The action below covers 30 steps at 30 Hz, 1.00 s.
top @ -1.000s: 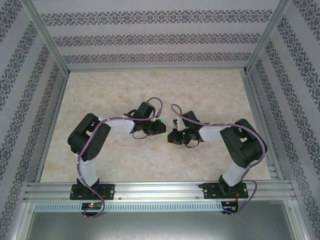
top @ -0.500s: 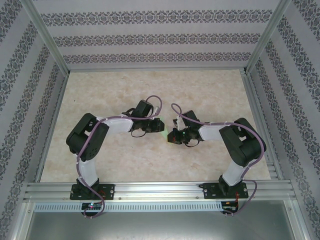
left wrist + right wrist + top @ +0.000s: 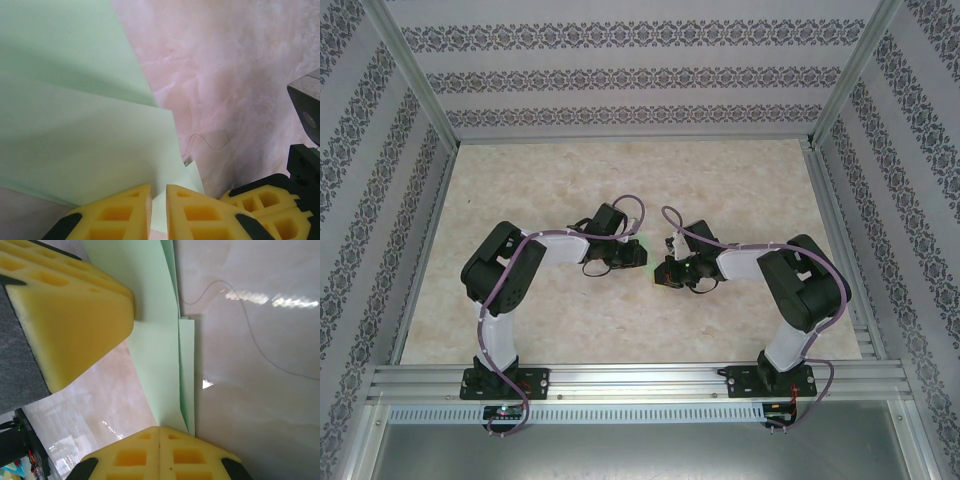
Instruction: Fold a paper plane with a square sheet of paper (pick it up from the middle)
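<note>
The pale green paper point(image 3: 75, 125), folded into overlapping layers with creases, lies on the marble-look table. In the right wrist view it is a narrow folded strip point(image 3: 155, 355) that runs down to my right gripper point(image 3: 159, 429). That gripper's yellow fingers are pressed together, shut, with their tips on the strip's end. My left gripper point(image 3: 158, 187) stands on the paper with a narrow slit between its fingers, and a paper corner shows through the slit. From above, the left gripper point(image 3: 638, 255) and right gripper point(image 3: 665, 272) are close together at mid-table, and green paper shows between them.
A thin dark thread point(image 3: 210, 142) lies on the table beside the paper. The right gripper's yellow fingers point(image 3: 265, 200) sit close to the left one. Aluminium frame posts and patterned walls point(image 3: 620, 75) enclose the table.
The left arm's elbow has swung a little to the right and forward. The green patch seen between the grippers half a second ago is still in view. The right arm holds still.
</note>
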### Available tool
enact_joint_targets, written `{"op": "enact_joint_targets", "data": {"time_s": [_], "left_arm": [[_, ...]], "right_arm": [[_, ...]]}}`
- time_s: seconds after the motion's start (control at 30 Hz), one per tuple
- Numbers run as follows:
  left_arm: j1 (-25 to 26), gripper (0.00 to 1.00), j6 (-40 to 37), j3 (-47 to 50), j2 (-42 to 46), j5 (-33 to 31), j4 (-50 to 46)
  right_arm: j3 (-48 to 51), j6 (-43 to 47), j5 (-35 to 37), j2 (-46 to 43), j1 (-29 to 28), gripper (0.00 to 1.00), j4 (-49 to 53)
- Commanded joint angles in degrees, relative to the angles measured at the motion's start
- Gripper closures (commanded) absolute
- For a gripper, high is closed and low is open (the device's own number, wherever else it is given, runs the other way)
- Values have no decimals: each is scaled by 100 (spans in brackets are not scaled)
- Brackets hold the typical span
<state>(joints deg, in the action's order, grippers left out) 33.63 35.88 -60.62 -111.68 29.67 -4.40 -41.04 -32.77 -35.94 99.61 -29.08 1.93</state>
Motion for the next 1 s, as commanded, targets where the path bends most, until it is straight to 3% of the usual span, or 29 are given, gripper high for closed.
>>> {"op": "enact_joint_targets", "data": {"time_s": [0.0,0.97], "left_arm": [[-234,83,-333,-90,-221,-486,-224],[-1543,83,-1087,-852,-873,-860,-988]], "right_arm": [[218,251,717,427,-1,100,802],[500,298,769,463,18,100,861]]}}
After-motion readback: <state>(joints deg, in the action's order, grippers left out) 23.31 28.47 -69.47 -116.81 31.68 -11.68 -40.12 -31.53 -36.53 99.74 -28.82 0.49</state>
